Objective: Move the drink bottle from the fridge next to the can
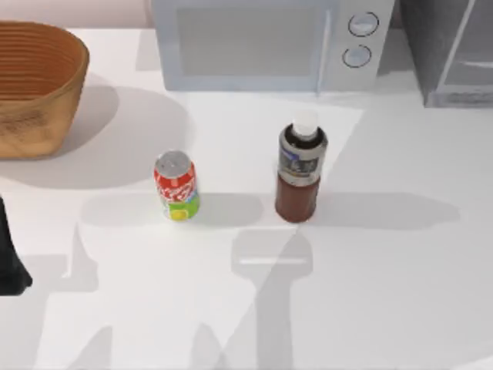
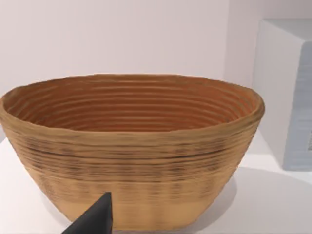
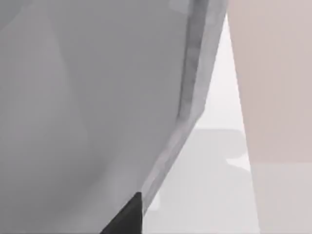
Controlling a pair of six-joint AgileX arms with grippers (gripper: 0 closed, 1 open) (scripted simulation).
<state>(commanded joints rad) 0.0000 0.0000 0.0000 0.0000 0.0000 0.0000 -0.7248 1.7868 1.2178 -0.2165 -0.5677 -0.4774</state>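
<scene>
In the top view the bottle (image 1: 300,166) stands upright on the open table (image 1: 400,277), about mid-table and nearer the back edge than the front, with the can (image 1: 176,185) upright to its left, near but clearly apart, a bare strip of table between them. The fridge (image 1: 451,50) sits at the back right corner, the microwave (image 1: 273,42) along the back edge beside it, and a basket (image 1: 35,85) at the back left corner. A dark piece of the left arm (image 1: 11,254) shows at the left edge, parked away from both drinks. In the left wrist view the basket (image 2: 131,151) looms close, the microwave's side (image 2: 287,92) stands behind it, and a dark fingertip (image 2: 95,219) of the left gripper pokes in at the frame's lower edge; whether that pincer is apart or together I cannot tell. In the right wrist view the camera faces the fridge's pale door and frame (image 3: 192,83) at close range, with one dark fingertip (image 3: 126,219) showing; again I cannot tell how that pincer stands. As I judge it, the bottle is already out of the fridge and set down by the can, so the carrying step looks done. What remains is likely only shutting the fridge door with the right arm and then drawing it away, unless a tighter pairing is wanted, which would call for a fresh grasp round the bottle's body and a short slide leftward.
</scene>
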